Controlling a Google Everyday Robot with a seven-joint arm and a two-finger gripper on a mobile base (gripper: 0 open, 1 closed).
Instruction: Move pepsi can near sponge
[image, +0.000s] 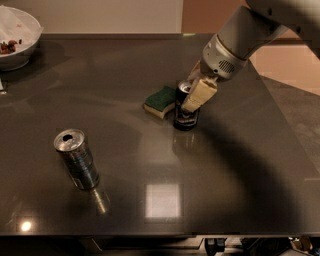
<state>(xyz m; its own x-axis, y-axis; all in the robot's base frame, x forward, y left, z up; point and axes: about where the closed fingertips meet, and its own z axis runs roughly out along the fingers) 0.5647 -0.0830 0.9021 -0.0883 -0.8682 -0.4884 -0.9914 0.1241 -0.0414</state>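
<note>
**Pepsi can upright at the sponge's right edge, gripper opening around its top**

Far left of the sponge (161, 100), at the back corner of the dark glossy table (150, 150): a white bowl (17, 45) with a few small dark-red bits inside, partly cut off by the picture's edge.

Left of the sponge and well toward the front: a silver can (77, 161), upright, open top showing, well apart from the sponge.

The sponge itself: flat on the table, green side up, pale yellow body showing along its front edge.

Immediately right of the sponge: the pepsi can (186, 119), upright, base on the table, pale logo facing front. So close to the sponge's right edge that touching or a sliver apart cannot be told.

Above and to the right of the sponge: the gripper (190, 95), opening around the upper part of the pepsi can, one cream pad (199, 92) across the can's front and rim, the other mostly hidden behind.

Further right of the sponge and higher: the grey arm (240, 40), slanting up out of the top right corner, its broad shadow on the table below.
</note>
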